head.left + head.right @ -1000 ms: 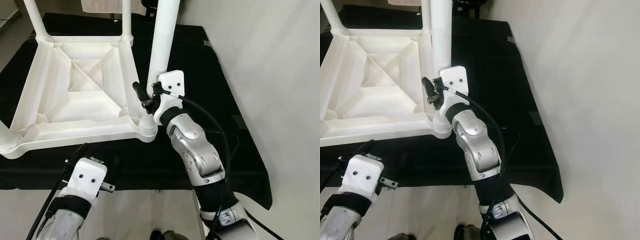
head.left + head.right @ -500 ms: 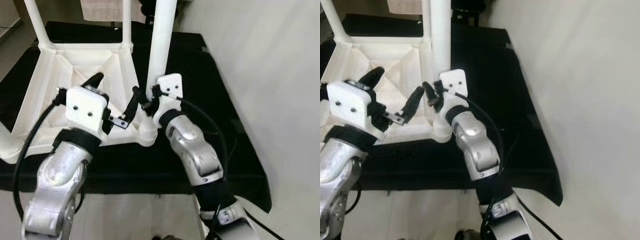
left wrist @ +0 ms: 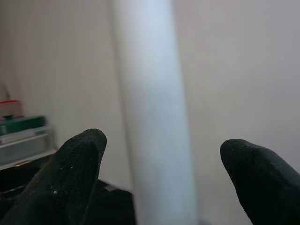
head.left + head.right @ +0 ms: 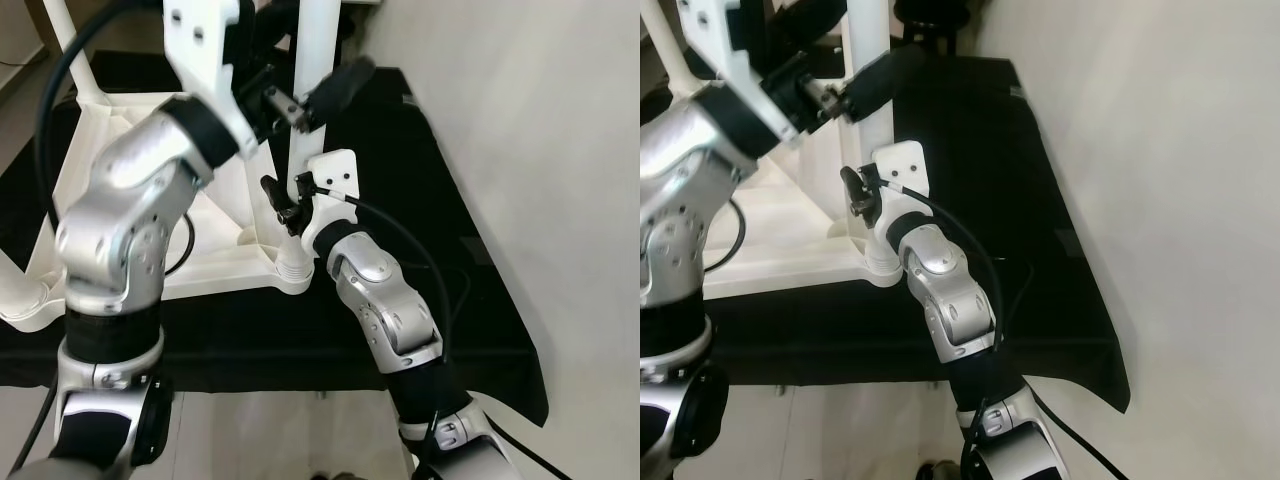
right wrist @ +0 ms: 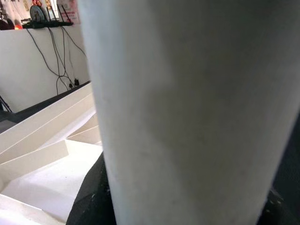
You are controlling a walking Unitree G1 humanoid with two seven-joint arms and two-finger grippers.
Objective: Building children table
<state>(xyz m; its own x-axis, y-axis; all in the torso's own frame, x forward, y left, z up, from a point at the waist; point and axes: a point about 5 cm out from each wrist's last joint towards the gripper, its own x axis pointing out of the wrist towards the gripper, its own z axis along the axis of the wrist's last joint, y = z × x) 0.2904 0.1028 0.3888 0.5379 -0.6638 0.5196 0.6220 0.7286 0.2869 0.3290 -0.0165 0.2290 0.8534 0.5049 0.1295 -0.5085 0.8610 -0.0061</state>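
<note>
- Right gripper (image 4: 292, 200): clamping low on the white table leg (image 4: 312, 90), just above the corner socket (image 4: 292, 265); the right wrist view is showing the leg pressed close between its fingers.
- Left gripper (image 4: 305, 100): hovering higher up the same leg, fingers spread wide, one finger (image 3: 79, 164) on each side of the leg and neither touching it.
- Table leg: standing upright in the near right corner of the upturned white table top (image 4: 215, 255).
- Table top: lying underside up on a black mat (image 4: 440, 250); other legs (image 4: 60, 40) are rising from the far corners.
- Step in hand, as judged: seating this leg in its socket.
- Doing it well: closing the upper grip squarely round the leg, keeping the leg plumb over the socket, pressing or turning along its axis and not sideways, so the frame is not shifting on the mat.
</note>
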